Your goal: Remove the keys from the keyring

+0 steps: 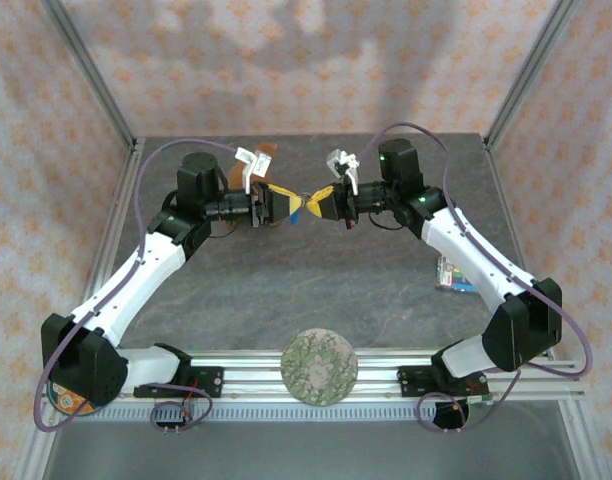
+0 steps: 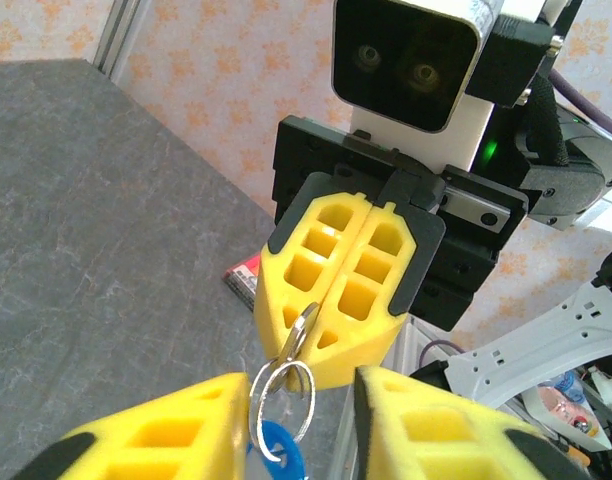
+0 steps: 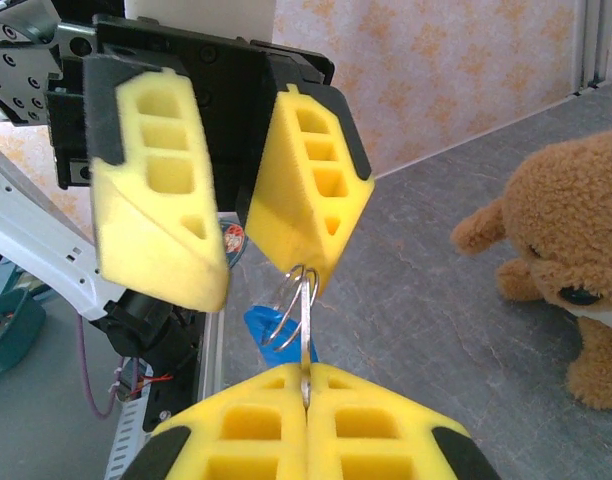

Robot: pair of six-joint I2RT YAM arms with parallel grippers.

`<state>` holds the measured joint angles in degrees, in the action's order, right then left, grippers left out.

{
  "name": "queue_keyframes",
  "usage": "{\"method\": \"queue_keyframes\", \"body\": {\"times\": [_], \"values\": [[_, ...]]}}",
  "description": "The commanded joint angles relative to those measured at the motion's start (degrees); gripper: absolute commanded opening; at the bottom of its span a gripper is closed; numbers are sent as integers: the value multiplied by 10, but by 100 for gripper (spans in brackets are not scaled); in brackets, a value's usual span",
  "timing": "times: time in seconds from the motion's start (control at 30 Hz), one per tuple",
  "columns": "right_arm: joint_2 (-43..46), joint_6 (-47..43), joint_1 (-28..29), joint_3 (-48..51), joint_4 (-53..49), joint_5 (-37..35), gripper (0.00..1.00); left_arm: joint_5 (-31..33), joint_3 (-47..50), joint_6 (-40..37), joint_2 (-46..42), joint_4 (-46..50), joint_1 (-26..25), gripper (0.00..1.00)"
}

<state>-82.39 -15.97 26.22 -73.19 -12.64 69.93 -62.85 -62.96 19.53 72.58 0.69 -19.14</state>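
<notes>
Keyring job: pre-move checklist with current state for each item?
1. Grip of right pincer on pale key: ok, shut on it.
2. Grip of left pincer on keyring: not ok, open, with the ring between its fingers.
3. pale key off the keyring: not ok, the ring hangs from it.
4. blue key off the keyring: not ok, it hangs at the ring.
5. teddy bear apart from both pincers: ok.
</notes>
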Motion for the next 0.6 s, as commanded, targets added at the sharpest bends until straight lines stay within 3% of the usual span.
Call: {"method": "queue_keyframes", "body": {"times": [0.0, 0.2, 0.3, 0.57], "values": [[2, 7, 3, -21, 21, 7, 0, -17, -16, -5, 0, 1, -6, 26], [5, 0, 4, -20, 13, -1, 0, -13, -13, -5, -2, -6, -6, 15], [8, -1, 3, -18, 13, -5, 0, -7, -9, 1, -5, -15, -6, 1], [16, 7, 6, -1, 32, -8, 0, 16, 19, 49, -19, -92, -6, 0]]}}
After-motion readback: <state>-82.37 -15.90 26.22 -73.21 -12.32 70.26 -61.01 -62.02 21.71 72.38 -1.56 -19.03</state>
